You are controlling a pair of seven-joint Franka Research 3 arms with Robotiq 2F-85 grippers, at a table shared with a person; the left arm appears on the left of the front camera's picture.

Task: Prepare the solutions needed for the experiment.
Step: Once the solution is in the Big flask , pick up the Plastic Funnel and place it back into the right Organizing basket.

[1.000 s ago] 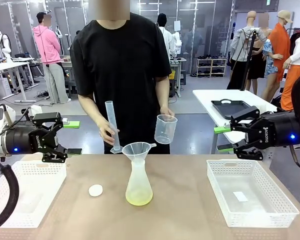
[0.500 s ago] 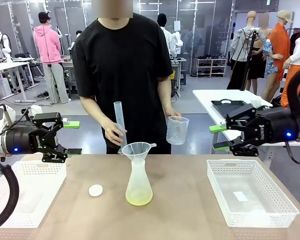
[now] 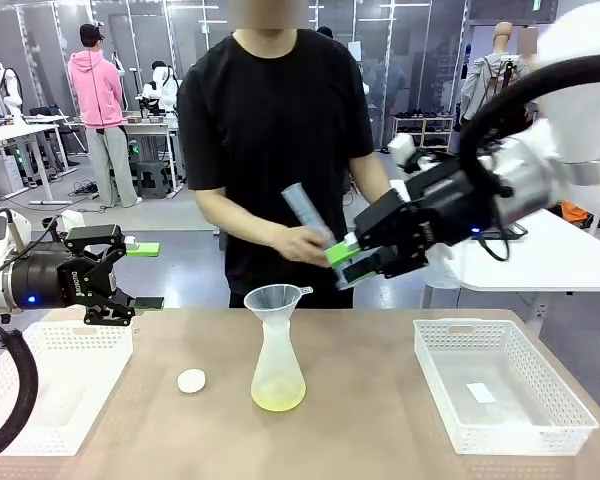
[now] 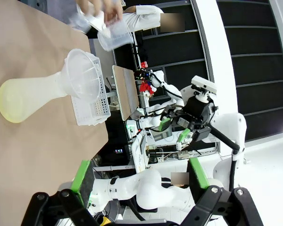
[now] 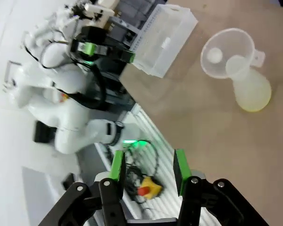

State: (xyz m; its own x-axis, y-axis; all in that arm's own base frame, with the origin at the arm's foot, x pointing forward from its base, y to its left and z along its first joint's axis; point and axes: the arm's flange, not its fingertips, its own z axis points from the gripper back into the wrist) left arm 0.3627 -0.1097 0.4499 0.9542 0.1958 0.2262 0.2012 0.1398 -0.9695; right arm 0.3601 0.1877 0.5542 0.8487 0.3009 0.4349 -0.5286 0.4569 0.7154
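Left gripper (image 3: pixel 140 275), right gripper (image 3: pixel 348 264) open-jawed, empty

The right gripper (image 3: pixel 348 264), stretched across the table's middle, hides one of the person's hands. The other hand (image 3: pixel 298 245) holds a motion-blurred measuring cylinder (image 3: pixel 305 212). The left basket (image 3: pixel 80 332) is cut by the frame's edge. A slip (image 3: pixel 481 393) in the right basket (image 3: pixel 460 326) is too small to read.
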